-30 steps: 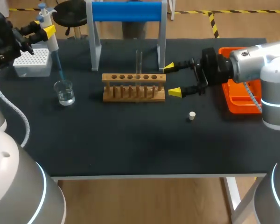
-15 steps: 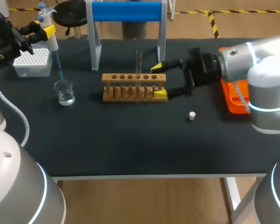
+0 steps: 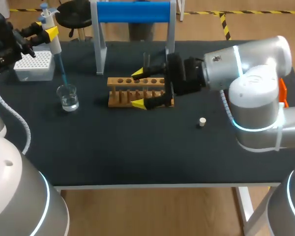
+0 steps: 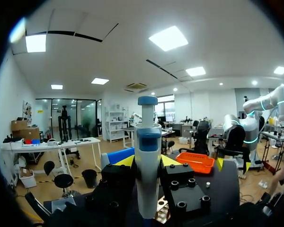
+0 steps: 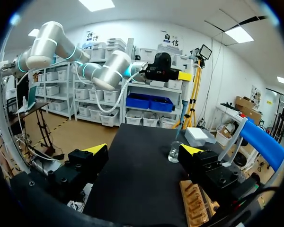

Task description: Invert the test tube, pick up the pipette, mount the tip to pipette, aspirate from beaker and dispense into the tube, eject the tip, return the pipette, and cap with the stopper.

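My left gripper [image 3: 45, 34] at the far left is shut on the white and blue pipette [image 3: 53, 42]; its blue tip slants down to the rim of the glass beaker [image 3: 68, 96]. In the left wrist view the pipette [image 4: 147, 175] stands upright between the gripper's [image 4: 147, 161] yellow tips. My right gripper [image 3: 138, 88] is open and is held high, with the wooden rack [image 3: 123, 93] below its back finger. The clear test tube [image 3: 146, 61] stands in the rack behind that finger; whether the two touch I cannot tell. The white stopper [image 3: 202, 121] lies on the mat.
A white tip box [image 3: 35, 65] sits behind the beaker. A blue and white stand [image 3: 132, 12] rises behind the rack. An orange tray [image 3: 283, 91] is mostly hidden behind my right arm. The right wrist view shows the beaker [image 5: 174, 151] beyond the open right gripper [image 5: 143, 150].
My right arm has swept left from beside the orange tray, and its open gripper is now high above and in front of the rack. The left arm and pipette have not moved.
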Robot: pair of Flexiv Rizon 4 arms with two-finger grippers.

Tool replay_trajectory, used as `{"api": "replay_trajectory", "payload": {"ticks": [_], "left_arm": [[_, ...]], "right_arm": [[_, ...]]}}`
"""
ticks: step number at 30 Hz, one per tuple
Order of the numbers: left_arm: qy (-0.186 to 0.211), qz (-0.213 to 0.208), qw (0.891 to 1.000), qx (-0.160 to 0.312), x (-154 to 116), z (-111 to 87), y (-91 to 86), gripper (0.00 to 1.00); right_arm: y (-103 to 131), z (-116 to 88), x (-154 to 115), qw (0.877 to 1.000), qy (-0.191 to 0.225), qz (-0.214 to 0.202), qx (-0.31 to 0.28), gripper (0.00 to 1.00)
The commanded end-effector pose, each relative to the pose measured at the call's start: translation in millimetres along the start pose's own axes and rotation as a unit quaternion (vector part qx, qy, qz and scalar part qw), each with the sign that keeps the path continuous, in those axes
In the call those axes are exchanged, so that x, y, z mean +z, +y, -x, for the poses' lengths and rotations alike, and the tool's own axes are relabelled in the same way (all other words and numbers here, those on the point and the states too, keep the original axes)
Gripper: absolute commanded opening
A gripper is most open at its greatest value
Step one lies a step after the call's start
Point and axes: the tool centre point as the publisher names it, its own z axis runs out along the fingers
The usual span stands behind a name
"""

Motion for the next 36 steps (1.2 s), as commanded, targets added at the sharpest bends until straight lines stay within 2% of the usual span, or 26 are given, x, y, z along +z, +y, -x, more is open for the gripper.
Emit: {"api": "replay_trajectory", "payload": {"ticks": [1,11,23,36], "left_arm": [[-0.002,0.000,1.000,0.001,1,-0.8,0.2,0.00],[-0.002,0.000,1.000,0.001,1,-0.8,0.2,0.00],[-0.002,0.000,1.000,0.001,1,-0.8,0.2,0.00],[-0.002,0.000,1.000,0.001,1,-0.8,0.2,0.00]], "right_arm": [[1,4,40,1.000,-0.012,-0.017,-0.003,1.00],[-9,12,79,0.999,-0.034,-0.031,0.011,1.00],[-38,31,118,0.994,-0.080,-0.053,0.042,1.00],[-55,58,140,0.989,-0.125,-0.067,0.048,1.00]]}}
